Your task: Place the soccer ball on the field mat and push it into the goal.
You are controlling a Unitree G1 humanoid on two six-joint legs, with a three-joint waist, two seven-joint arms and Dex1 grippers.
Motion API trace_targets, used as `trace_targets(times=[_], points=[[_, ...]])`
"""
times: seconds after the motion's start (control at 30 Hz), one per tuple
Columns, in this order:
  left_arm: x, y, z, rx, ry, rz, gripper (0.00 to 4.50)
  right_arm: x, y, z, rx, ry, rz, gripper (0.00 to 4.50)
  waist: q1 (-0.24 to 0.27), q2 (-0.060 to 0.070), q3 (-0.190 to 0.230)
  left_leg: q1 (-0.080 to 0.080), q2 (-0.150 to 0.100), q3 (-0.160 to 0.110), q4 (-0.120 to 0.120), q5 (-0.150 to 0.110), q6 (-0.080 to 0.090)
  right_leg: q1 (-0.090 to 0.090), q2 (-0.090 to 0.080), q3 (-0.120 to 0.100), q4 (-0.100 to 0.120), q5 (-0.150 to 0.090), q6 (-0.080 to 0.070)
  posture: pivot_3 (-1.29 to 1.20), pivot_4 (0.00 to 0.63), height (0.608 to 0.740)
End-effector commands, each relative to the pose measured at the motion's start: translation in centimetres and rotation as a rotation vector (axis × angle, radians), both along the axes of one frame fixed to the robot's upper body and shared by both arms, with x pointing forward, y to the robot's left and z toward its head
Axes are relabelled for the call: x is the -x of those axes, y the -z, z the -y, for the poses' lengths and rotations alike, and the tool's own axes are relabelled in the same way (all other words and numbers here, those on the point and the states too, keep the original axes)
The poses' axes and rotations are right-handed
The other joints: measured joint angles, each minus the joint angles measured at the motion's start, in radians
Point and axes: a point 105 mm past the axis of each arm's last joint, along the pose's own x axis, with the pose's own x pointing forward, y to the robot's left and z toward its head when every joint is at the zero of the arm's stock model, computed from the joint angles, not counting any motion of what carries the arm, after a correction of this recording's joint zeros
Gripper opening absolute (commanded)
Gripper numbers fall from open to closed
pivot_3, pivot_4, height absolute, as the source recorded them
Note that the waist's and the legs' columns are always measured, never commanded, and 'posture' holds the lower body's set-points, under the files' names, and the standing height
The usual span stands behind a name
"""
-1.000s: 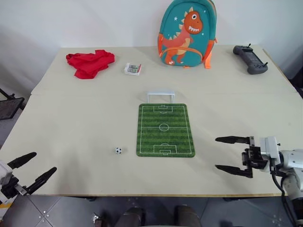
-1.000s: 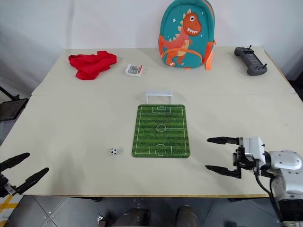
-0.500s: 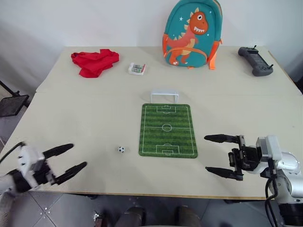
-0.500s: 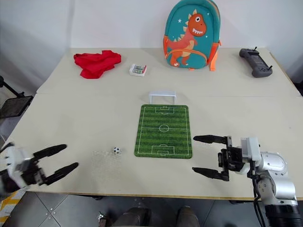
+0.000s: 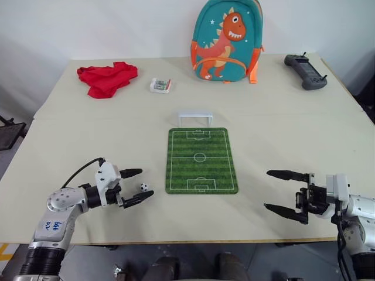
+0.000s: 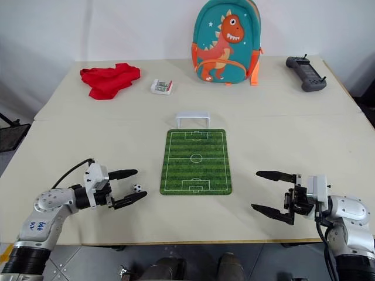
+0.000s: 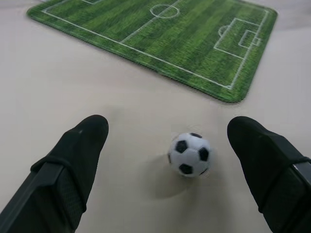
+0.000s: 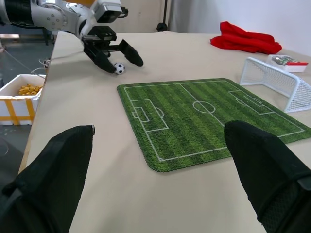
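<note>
1. Far left at the back of the table (image 5: 88, 140), a smooth pale beige top, lies a red cloth (image 5: 106, 78), soft and crumpled into a loose heap.
2. Near the front left edge, the left gripper (image 5: 137, 186) points across the table toward the mat. Its two black tapered fingers (image 7: 80, 145) are spread wide, one on each side of the ball, touching nothing.
3. The soccer ball (image 5: 143, 187) is a tiny glossy white sphere with black patches. It rests on the bare tabletop between those open fingertips, just beside the mat's near left corner and not on it.
4. Behind, to the right of the cloth, sits a small white box (image 5: 160, 85) with green and red print; I cannot tell what it holds.
5. The goal (image 5: 195, 119) is a low white plastic frame with fine white netting, standing just beyond the mat's far short edge.
6. The field mat (image 5: 201, 160) lies flat mid-table: a green rectangle with rounded corners, striped grass and thin white pitch lines.
7. At the back stands an upright teal backpack (image 5: 227, 40) with an orange dinosaur and orange straps; it is closed.
8. Far back right lies a dark grey handheld controller (image 5: 304, 71), matt plastic.
9. Near the front right, the right gripper (image 5: 275, 190) points leftward toward the mat, black fingers (image 8: 262, 165) held wide apart and empty, well clear of the mat's edge.
</note>
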Motion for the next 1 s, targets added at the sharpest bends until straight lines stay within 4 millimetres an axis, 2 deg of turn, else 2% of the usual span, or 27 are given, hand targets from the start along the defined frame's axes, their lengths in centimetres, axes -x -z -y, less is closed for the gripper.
trace_targets(times=[0.03,0.07,0.2,0.3,0.37,0.43,0.53,0.6,0.73,0.77,0.83,0.9,1.0], points=[[-0.2,0.2,0.4,-0.006,0.009,0.019,3.8,0.3,-1.0,0.3,0.007,0.013,0.05,4.5,0.002,0.0,0.0,0.0,0.0,0.0,0.0,0.0,0.0,0.0,0.0,0.001,0.0,0.001,0.0,0.0,0.15,0.74],[-0.2,0.4,0.5,-0.007,0.012,0.017,3.66,0.3,-1.0,0.2,0.006,0.014,0.051,4.5,0.002,0.0,0.0,0.0,0.0,0.0,0.0,0.0,0.0,0.0,0.0,0.001,0.0,0.001,0.0,0.0,0.15,0.74],[-0.1,0.9,0.7,-0.023,0.026,0.012,2.5,0.4,-1.1,0.0,0.003,0.016,0.052,4.5,0.003,0.0,0.0,0.0,0.0,0.001,0.001,0.0,0.0,0.0,0.001,0.001,0.0,0.001,0.0,0.0,0.15,0.74],[-0.3,0.6,0.7,-0.03,0.024,0.032,1.47,0.4,-1.3,-0.1,0.003,0.021,0.055,4.5,0.004,0.0,0.0,0.0,0.0,0.002,0.001,0.0,0.0,0.0,0.001,0.002,0.0,0.001,0.0,0.0,0.15,0.74],[-0.5,0.1,1.0,-0.026,0.03,0.044,0.96,0.4,-1.4,-0.1,0.004,0.025,0.056,4.5,0.004,0.0,0.0,0.0,0.001,0.002,0.001,0.0,0.0,-0.001,0.001,0.003,0.0,0.001,0.0,0.0,0.15,0.74],[-0.6,-0.7,1.6,-0.036,0.057,0.067,0.87,0.4,-1.5,0.1,0.005,0.036,0.059,4.5,0.004,0.0,0.0,0.0,0.001,0.002,0.001,0.0,0.0,-0.001,0.001,0.003,0.001,0.001,0.0,0.0,0.15,0.74],[-0.8,-2.9,3.6,-0.046,0.128,0.111,0.87,0.4,-1.7,0.9,0.015,0.052,0.063,4.5,0.013,0.0,0.0,0.0,0.001,0.003,0.002,0.0,0.0,-0.001,0.001,0.003,0.001,0.001,0.0,0.0,0.15,0.74],[-1.4,-3.8,4.8,-0.043,0.133,0.051,0.87,0.3,-1.8,1.4,0.023,0.061,0.057,4.5,0.021,0.0,0.0,0.0,0.001,0.003,0.002,0.0,0.0,-0.001,0.001,0.004,0.0,0.002,0.0,0.0,0.15,0.74],[-3.2,-5.4,11.7,-0.056,0.295,0.102,0.87,-0.8,-2.0,3.1,0.086,0.09,0.043,4.5,0.031,0.0,0.0,-0.001,-0.001,0.003,0.006,0.0,0.0,0.0,0.002,0.004,0.001,0.004,0.002,0.0,0.15,0.74],[-3.5,-5.6,12.7,-0.049,0.301,0.108,0.87,-0.9,-2.1,3.1,0.086,0.091,0.047,4.5,0.032,0.0,0.0,-0.002,-0.001,0.003,0.008,0.0,0.001,0.0,0.002,0.004,0.001,0.005,0.003,0.0,0.15,0.74],[-4.0,-5.1,14.1,-0.066,0.312,0.109,0.87,-0.9,-2.2,2.9,0.082,0.087,0.055,4.5,0.024,-0.001,0.0,-0.003,-0.001,0.005,0.01,0.0,0.002,0.001,0.002,0.005,-0.002,0.008,0.004,0.0,0.15,0.74],[-3.6,-3.5,15.7,-0.132,0.369,0.101,0.87,-0.7,-2.1,2.5,0.079,0.082,0.057,4.5,0.014,-0.002,0.0,-0.002,0.0,0.007,0.009,-0.001,0.002,0.0,0.003,0.005,-0.002,0.008,0.004,0.0,0.15,0.74],[-3.7,-2.4,17.1,-0.135,0.364,0.101,0.87,-0.3,-2.0,2.1,0.074,0.083,0.062,4.5,0.009,-0.002,0.0,-0.001,0.002,0.01,0.005,-0.001,0.002,-0.002,0.004,0.007,0.0,0.007,0.003,0.0,0.15,0.74]])
